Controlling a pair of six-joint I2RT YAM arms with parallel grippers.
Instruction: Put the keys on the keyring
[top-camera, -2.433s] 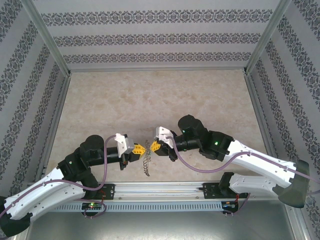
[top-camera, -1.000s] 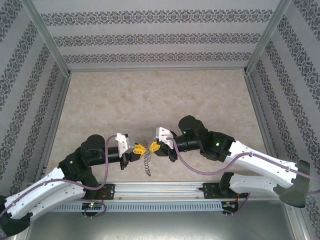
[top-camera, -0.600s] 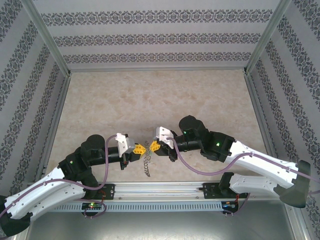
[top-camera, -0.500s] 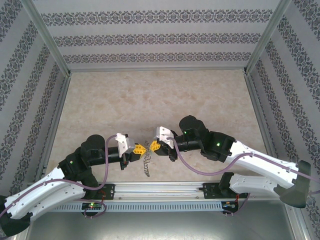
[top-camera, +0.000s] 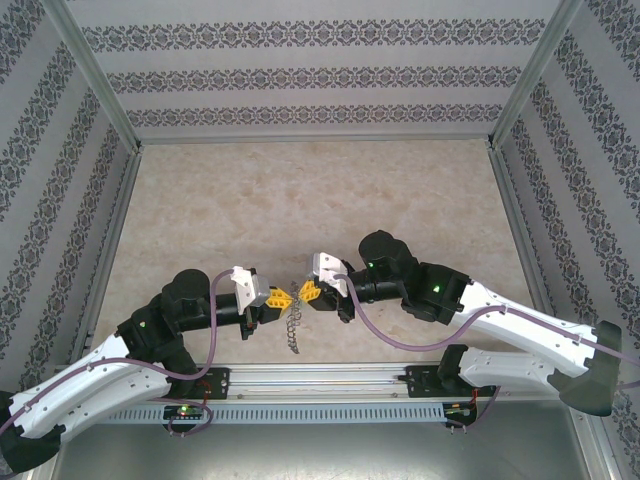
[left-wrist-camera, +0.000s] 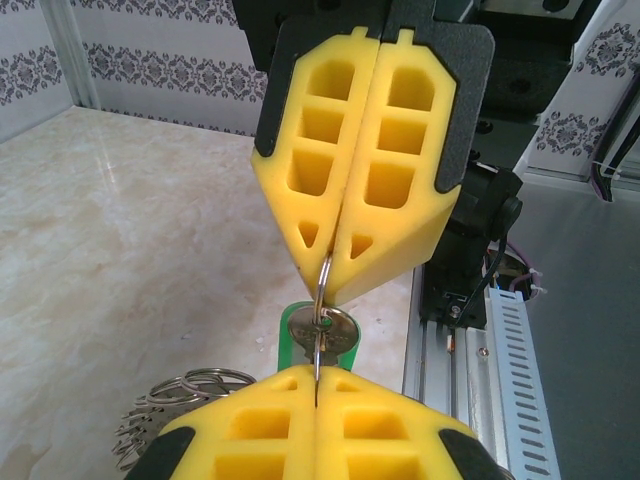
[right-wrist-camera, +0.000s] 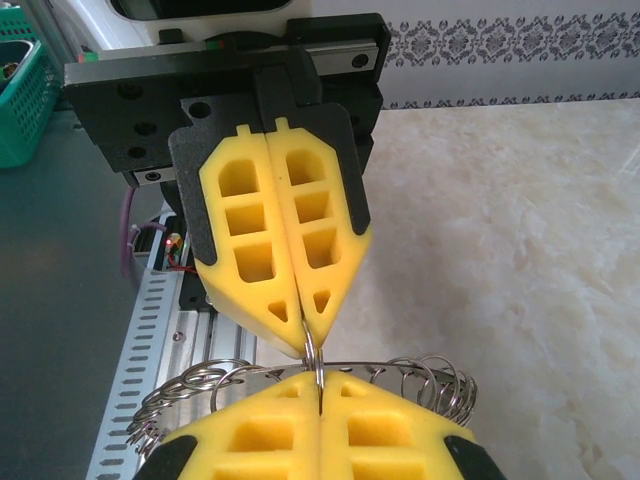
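Both pincers are clamped shut on the thin wire of the keyring (top-camera: 291, 330), left pincer (top-camera: 283, 297) and right pincer (top-camera: 309, 291) tip to tip, barely shifted from a moment ago; its loops dangle beneath them as before; pale marbled tabletop (top-camera: 300, 200), patterned wallpaper (top-camera: 300, 80) on three sides; the key (left-wrist-camera: 318, 335), green-headed with a grey metal disc, sits between the tips against that wire.

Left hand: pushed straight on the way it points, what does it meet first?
The right hand: its shut tips face the left hand head-on, both pinching the same ring. The gap looks short, but depth is unclear.
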